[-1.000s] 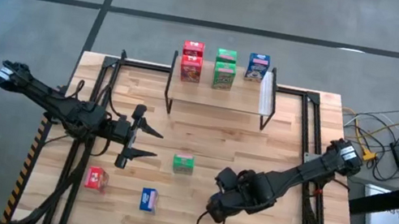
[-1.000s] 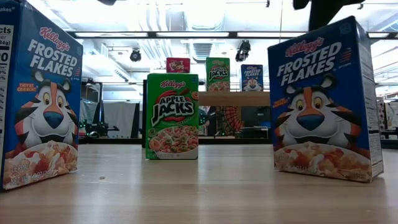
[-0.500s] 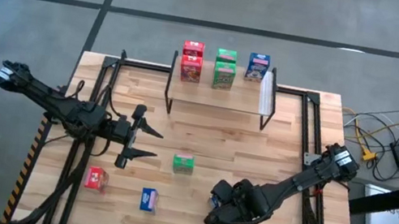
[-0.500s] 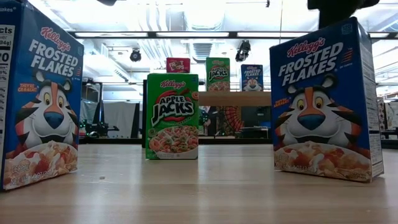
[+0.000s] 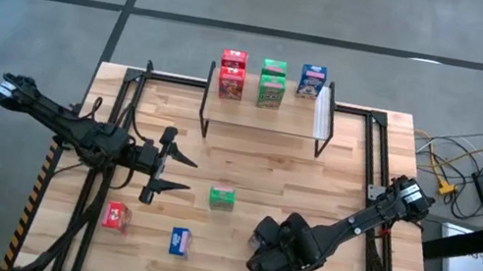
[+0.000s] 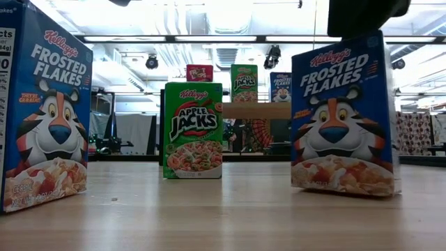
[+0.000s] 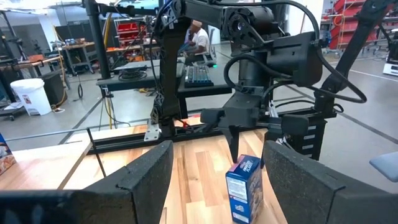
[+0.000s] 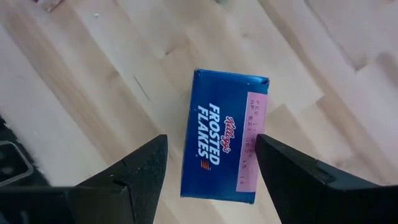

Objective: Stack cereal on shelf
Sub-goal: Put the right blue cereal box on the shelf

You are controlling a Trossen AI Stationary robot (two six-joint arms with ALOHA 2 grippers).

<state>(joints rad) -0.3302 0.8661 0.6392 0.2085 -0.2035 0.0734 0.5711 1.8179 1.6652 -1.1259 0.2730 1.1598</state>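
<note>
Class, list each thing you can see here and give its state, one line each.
Left claw: open, empty.
Right claw: open, around the blue box.
Blue box: standing on the table.
Shelf: five boxes on top.
Green box: on the table.
Red box: on the table.
Other blue box: on the table.

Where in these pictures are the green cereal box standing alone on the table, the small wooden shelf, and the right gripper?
Green cereal box (image 5: 221, 198): high view, top face.
Small wooden shelf (image 5: 264, 118): high view, plank top.
Right gripper (image 8: 208, 171): right wrist view, between its open fingertips.
</note>
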